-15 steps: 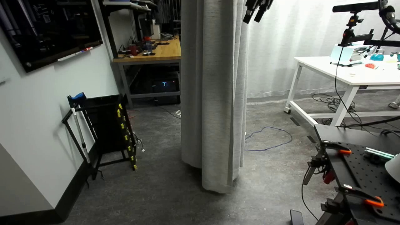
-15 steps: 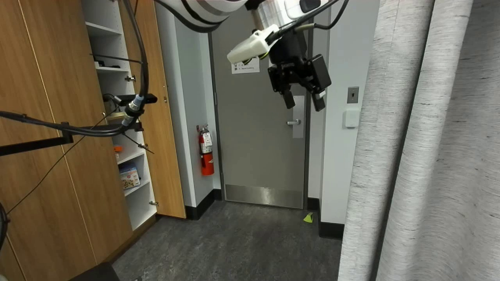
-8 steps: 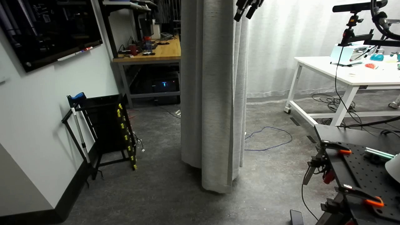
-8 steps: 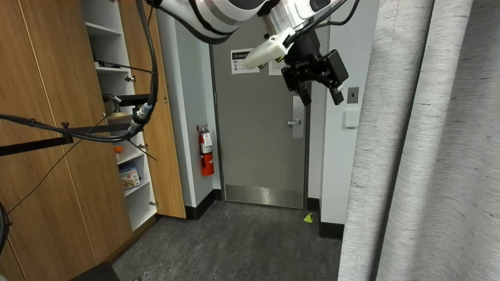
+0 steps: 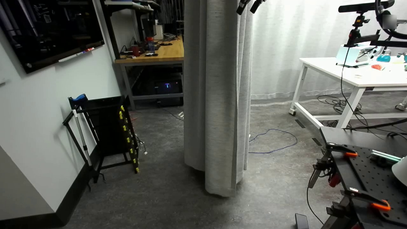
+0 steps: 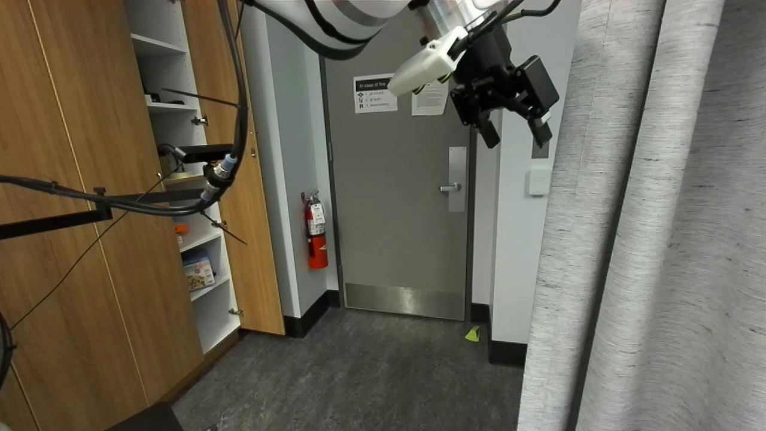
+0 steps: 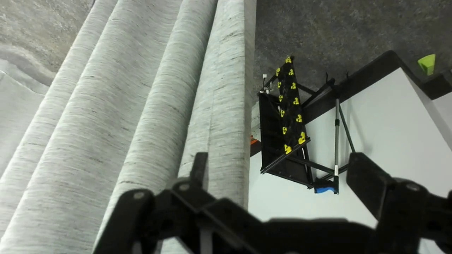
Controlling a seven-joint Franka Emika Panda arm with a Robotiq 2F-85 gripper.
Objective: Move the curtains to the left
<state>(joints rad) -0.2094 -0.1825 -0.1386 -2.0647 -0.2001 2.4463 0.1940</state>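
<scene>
Curtains (image 6: 649,239) R of door (image 6: 395,215) in an exterior view, long axis vert. Gripper (image 6: 516,135) betw. door & curtains there, tilted down, jaws wide, nothing held. So curtains lie on gripper's side away fr. door; contact unclear. Prob. next: reach away fr. door, then shift L.

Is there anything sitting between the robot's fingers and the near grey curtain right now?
Nothing visible. In the wrist view, no object sits between the open fingers and the curtain. The yellow-marked black frame shows past the curtain's edge, by the wall, so it seems clear of that path.
</scene>
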